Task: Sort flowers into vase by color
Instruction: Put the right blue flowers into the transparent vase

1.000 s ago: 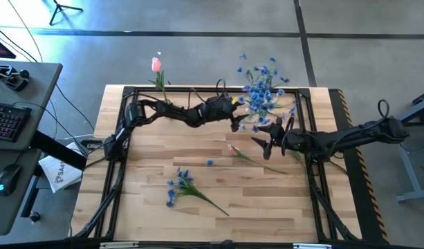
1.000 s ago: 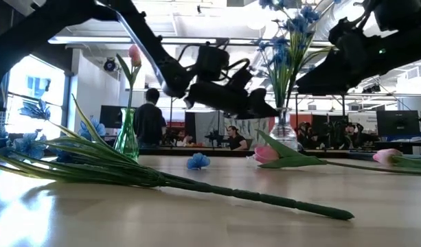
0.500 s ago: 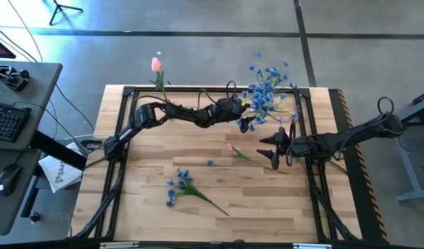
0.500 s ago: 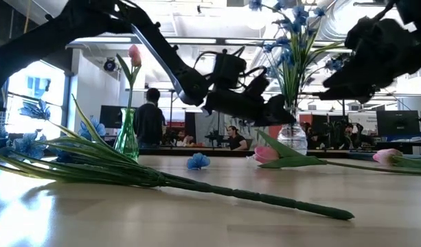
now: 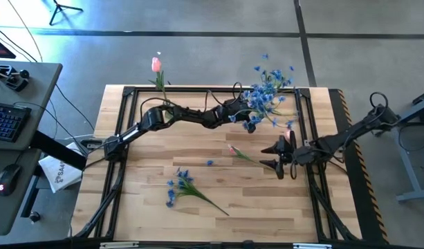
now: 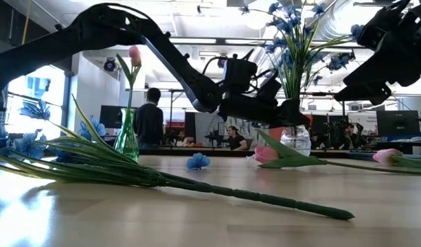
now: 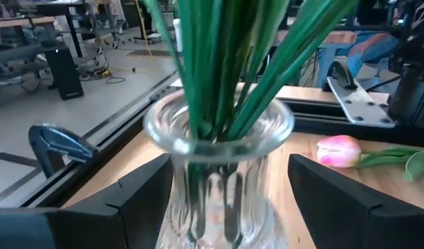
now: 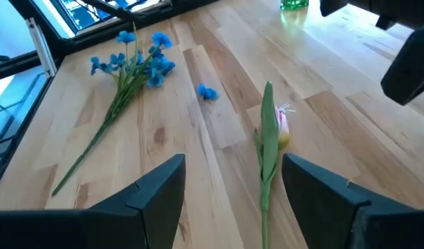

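Observation:
A clear glass vase [image 7: 222, 187] holding blue flower sprays [image 5: 268, 93] stands upright at the far right of the table [image 5: 218, 207]. My left gripper [image 5: 249, 123] is open, with the vase's body between its fingers. My right gripper [image 5: 272, 157] hovers open over the table, right of a pink tulip [image 8: 270, 138] that lies flat on the wood. A blue spray [image 5: 180, 187] lies on its side near the table's front. A second pink tulip [image 7: 339, 151] lies beyond the clear vase. My left gripper reaches level from the table's left, one finger on each side of the vase's body. One finger [image 7: 153, 190] lies against the glass wall [image 7: 178, 197]. A strip of table shows between the other finger and the glass. The vase stands upright; its foot is out of view.
A green vase [image 5: 160, 81] with one pink tulip stands at the far left. A loose blue blossom [image 5: 209, 163] lies mid-table. A black frame [image 5: 122, 138] borders the table. A desk with a keyboard [image 5: 7, 117] stands to the left; people show in the room behind.
My left gripper has reached farther toward the table's right edge, and the clear vase with its blue sprays has gone along between its fingers, staying upright. My right gripper has drawn back from the vase toward the near right and has rolled at the wrist.

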`<state>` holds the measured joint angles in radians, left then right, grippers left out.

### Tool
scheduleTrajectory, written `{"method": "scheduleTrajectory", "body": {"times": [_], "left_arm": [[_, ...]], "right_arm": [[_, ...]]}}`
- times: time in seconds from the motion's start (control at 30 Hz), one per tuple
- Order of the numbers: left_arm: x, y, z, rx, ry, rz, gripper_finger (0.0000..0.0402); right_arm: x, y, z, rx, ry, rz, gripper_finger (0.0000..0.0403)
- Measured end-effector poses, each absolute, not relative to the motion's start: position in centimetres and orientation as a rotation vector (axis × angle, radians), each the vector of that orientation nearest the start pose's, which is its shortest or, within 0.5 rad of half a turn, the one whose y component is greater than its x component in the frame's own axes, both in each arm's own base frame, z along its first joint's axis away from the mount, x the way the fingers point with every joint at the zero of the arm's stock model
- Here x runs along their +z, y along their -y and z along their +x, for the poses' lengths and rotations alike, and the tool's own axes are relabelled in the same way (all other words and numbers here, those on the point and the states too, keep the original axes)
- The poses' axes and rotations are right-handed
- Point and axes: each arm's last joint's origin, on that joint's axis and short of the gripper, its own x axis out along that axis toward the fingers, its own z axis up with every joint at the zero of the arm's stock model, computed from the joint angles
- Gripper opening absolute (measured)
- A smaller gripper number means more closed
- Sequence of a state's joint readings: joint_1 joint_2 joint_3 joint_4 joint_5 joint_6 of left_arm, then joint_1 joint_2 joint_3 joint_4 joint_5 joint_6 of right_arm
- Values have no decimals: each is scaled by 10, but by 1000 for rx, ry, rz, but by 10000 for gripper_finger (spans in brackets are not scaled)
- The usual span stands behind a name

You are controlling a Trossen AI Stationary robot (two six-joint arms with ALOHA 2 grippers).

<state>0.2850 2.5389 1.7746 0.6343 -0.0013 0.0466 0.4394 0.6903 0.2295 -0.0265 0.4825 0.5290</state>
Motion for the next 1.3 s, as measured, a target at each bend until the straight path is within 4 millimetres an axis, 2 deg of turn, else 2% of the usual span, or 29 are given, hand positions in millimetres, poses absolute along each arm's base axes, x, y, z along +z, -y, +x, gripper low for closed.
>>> {"method": "scheduleTrajectory", "body": {"times": [0.13,0.33,0.37,0.5,0.63,0.77,0.87,1.0,1.1,1.2,1.3], "left_arm": [[117,-150,531,252,-118,46,239],[118,-134,535,185,-152,34,132],[120,-129,536,157,-168,21,126],[132,-102,537,95,-267,15,127],[145,-75,534,147,-386,59,127],[145,-57,535,238,-417,92,127],[144,-55,534,273,-420,61,127],[139,-62,531,307,-391,-5,127],[138,-67,531,305,-380,-30,127],[138,-67,531,300,-376,-33,127],[138,-67,531,303,-369,-26,127]], "right_arm": [[173,-53,136,-159,-403,312,236],[173,-56,133,-207,-373,274,236],[174,-56,133,-220,-365,268,236],[178,-59,131,-240,-362,237,236],[199,-64,131,-279,-375,181,236],[221,-66,132,-342,-403,124,236],[229,-69,136,-382,-441,115,236],[226,-72,139,-433,-568,152,236],[222,-69,134,-533,-676,182,236],[220,-64,133,-665,-606,103,236],[214,-65,137,-716,-518,-16,236]]}}
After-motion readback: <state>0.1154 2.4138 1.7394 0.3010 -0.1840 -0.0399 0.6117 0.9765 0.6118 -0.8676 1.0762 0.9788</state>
